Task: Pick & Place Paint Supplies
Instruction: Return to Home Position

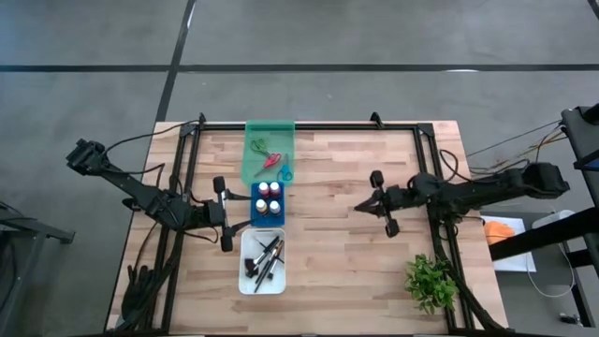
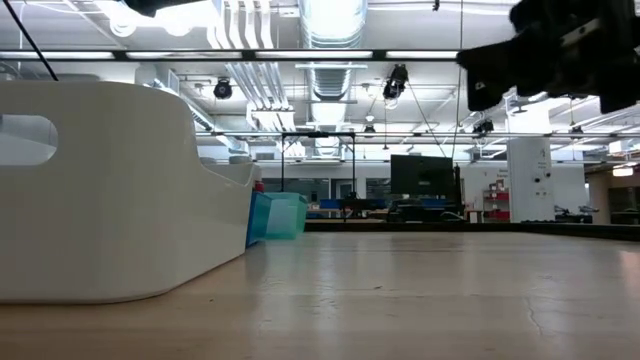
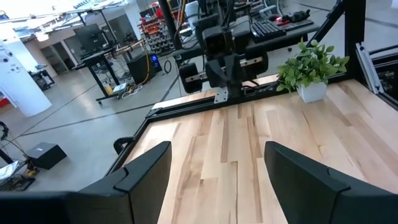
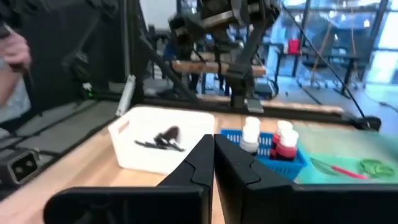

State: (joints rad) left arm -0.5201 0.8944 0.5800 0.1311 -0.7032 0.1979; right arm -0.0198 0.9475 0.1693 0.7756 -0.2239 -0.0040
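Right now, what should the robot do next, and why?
Probably draw both arms back to rest: the brushes lie in the white bin, bottles stand in the blue tray, scissors lie in the green tray, and the open left gripper and shut right gripper hold nothing.

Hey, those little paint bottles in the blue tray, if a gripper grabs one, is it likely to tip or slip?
Probably tippy: the paint bottles look tall and narrow for their base. They stand packed close together in the blue tray, so lifting one may knock its neighbours. Their surface looks smooth and rigid, so possibly slippery, but likely firm enough to pinch.
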